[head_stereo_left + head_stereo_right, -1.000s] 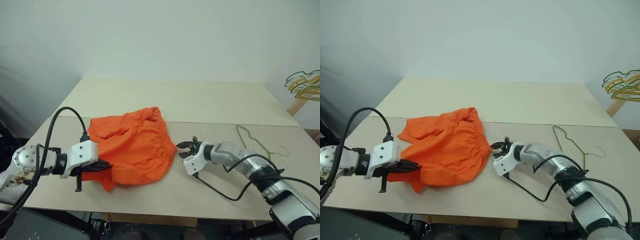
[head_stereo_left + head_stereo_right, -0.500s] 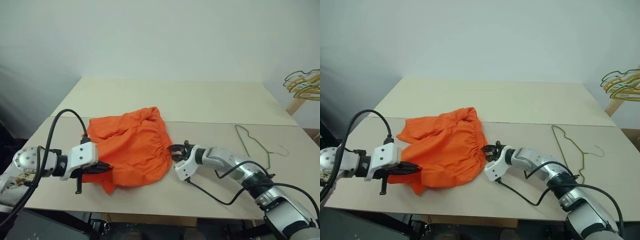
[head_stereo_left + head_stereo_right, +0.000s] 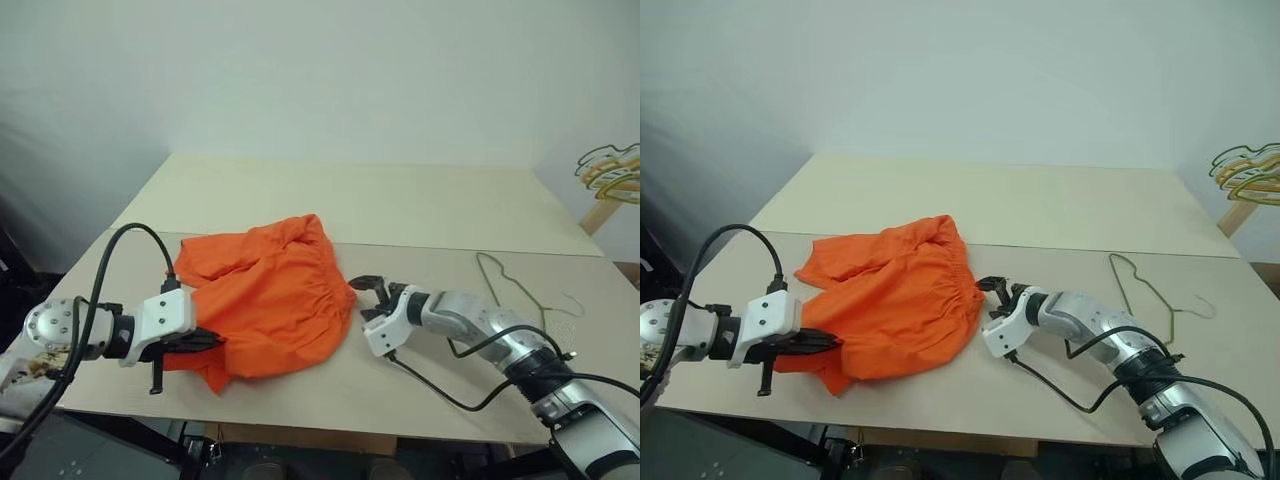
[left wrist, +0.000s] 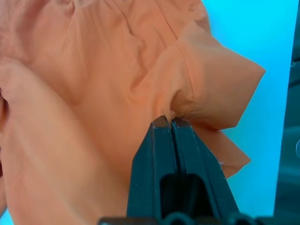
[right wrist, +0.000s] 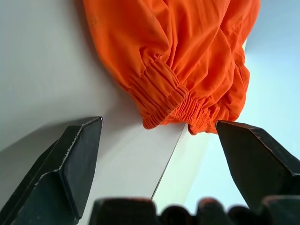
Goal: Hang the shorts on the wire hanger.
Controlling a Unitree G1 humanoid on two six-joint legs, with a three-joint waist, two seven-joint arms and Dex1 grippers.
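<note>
The bunch of hangers (image 3: 1247, 172) is cut off by the edge; the shorts (image 3: 270, 295) hide the left pincer's (image 3: 212, 342) tips.

Soft even light, faint shadows, sharp

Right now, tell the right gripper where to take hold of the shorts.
Take the gathered waistband of the shorts, coming from the robot's right. The open right gripper already faces that bunched edge, thick enough to pinch, while the left gripper pinches a leg corner opposite.
</note>
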